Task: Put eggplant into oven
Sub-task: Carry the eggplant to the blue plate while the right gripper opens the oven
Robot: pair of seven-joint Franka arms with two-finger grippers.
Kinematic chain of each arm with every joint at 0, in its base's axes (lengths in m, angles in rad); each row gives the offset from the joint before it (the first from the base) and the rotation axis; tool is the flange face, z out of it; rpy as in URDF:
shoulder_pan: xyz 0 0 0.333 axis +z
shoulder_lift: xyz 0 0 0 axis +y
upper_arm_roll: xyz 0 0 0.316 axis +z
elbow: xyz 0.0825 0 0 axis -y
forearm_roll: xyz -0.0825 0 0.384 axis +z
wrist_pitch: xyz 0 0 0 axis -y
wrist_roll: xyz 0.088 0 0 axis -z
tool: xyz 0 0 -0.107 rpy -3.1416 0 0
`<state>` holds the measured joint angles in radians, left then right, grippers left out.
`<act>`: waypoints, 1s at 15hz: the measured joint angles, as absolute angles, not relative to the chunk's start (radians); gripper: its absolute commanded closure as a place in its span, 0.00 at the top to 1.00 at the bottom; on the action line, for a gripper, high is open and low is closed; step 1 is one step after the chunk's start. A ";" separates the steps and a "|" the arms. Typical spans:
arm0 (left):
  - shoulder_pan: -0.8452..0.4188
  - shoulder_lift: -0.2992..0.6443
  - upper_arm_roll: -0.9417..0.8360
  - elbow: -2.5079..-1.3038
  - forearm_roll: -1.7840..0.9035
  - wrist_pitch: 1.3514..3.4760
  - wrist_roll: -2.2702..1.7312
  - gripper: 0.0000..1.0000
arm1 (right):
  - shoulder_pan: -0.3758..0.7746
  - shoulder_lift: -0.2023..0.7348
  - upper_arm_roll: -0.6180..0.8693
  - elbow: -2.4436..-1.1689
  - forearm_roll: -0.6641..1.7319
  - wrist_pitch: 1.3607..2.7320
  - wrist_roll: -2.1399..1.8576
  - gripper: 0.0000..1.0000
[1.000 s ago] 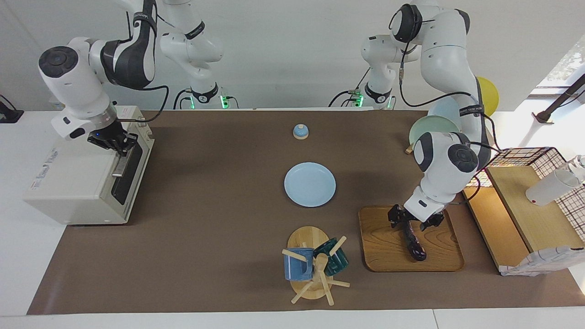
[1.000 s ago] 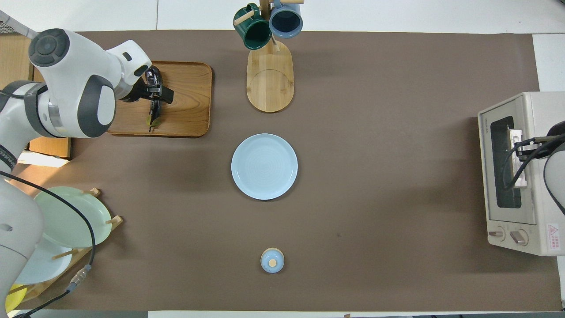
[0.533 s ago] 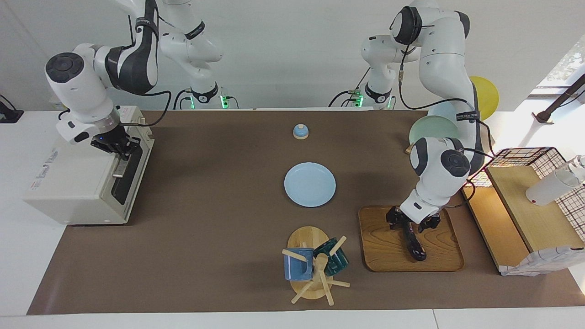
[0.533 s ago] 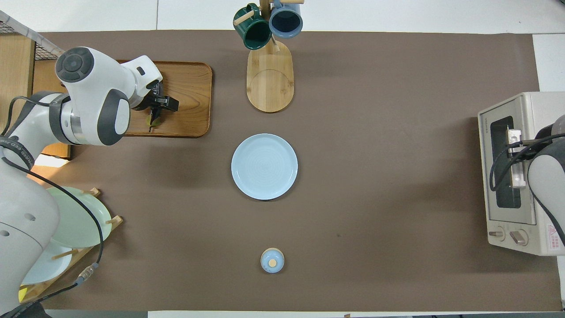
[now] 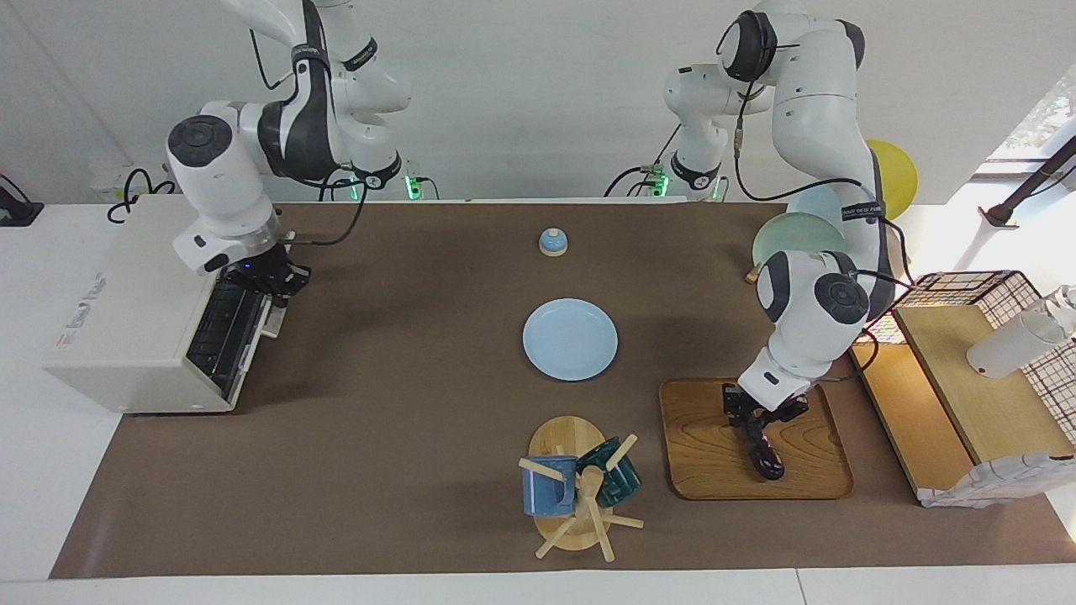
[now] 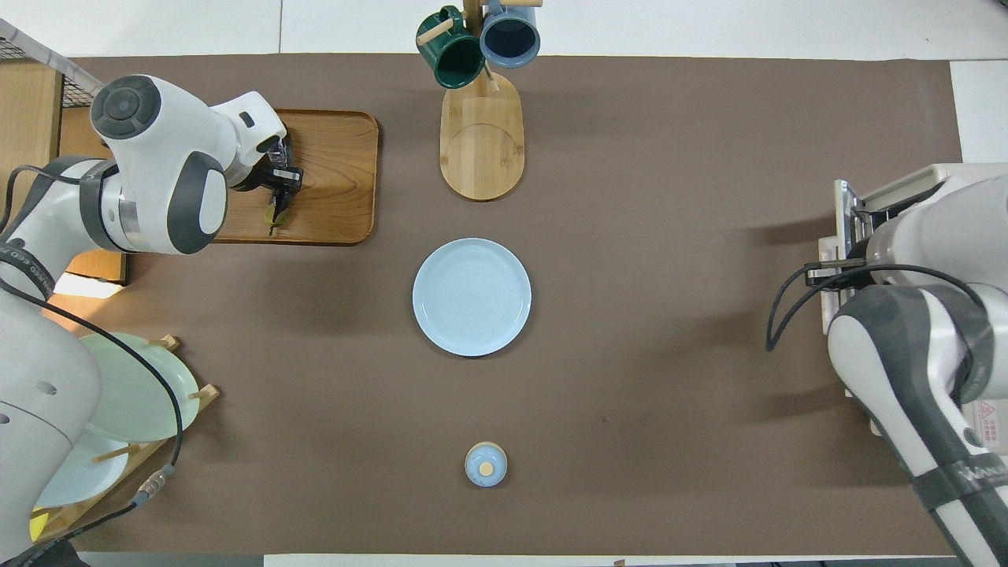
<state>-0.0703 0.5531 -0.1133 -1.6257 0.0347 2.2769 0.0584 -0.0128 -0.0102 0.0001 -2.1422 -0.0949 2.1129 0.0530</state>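
Observation:
The dark purple eggplant (image 5: 766, 455) lies on a wooden tray (image 5: 710, 458) toward the left arm's end of the table. My left gripper (image 5: 751, 418) is down on the eggplant's stem half and closing around it. In the overhead view only the stem tip (image 6: 275, 214) shows below the left gripper (image 6: 279, 183). The cream-white oven (image 5: 134, 307) stands at the right arm's end. Its door is pulled partly open and the wire rack (image 5: 220, 326) shows inside. My right gripper (image 5: 273, 281) is shut on the door handle. In the overhead view my right arm covers most of the oven (image 6: 988, 170).
A light blue plate (image 5: 570, 339) lies mid-table. A mug rack (image 5: 578, 491) with two mugs stands farther from the robots. A small blue bell (image 5: 552, 242) sits nearer to them. A plate rack (image 5: 799, 235) and a wooden shelf (image 5: 967, 378) stand beside the tray.
My right gripper has pulled the oven door from shut to partly open, moving toward the table's middle. My left gripper's fingers have begun to close around the eggplant, which still rests on the tray.

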 measured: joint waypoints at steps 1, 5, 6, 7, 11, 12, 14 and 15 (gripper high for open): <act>-0.070 0.553 -0.113 -1.623 0.035 2.275 0.059 0.00 | -0.002 0.008 0.003 -2.167 -0.081 2.165 0.059 0.00; -0.073 0.540 -0.122 -1.566 0.006 2.174 0.058 0.00 | 0.024 0.080 0.003 -2.203 -0.069 2.272 0.085 0.00; -0.080 0.522 -0.127 -1.543 -0.019 2.121 0.055 0.00 | 0.024 0.096 0.003 -2.204 -0.057 2.284 0.086 0.00; -0.093 0.493 -0.129 -1.527 -0.038 2.069 0.037 0.00 | 0.024 0.111 0.003 -2.204 -0.047 2.293 0.086 0.00; -0.232 0.379 -0.138 -1.529 -0.050 1.944 -0.195 0.00 | 0.024 0.153 0.000 -2.203 -0.018 2.312 0.086 0.00; -0.282 0.368 -0.139 -1.541 -0.050 1.943 -0.255 0.00 | 0.024 0.157 -0.001 -2.202 -0.017 2.314 0.088 0.00; -0.371 0.357 -0.140 -1.581 -0.050 1.956 -0.352 0.00 | 0.033 0.157 -0.001 -2.202 -0.014 2.314 0.100 0.00; -0.407 0.350 -0.140 -1.615 -0.050 1.981 -0.390 0.00 | 0.045 0.157 -0.001 -2.201 -0.007 2.314 0.116 0.00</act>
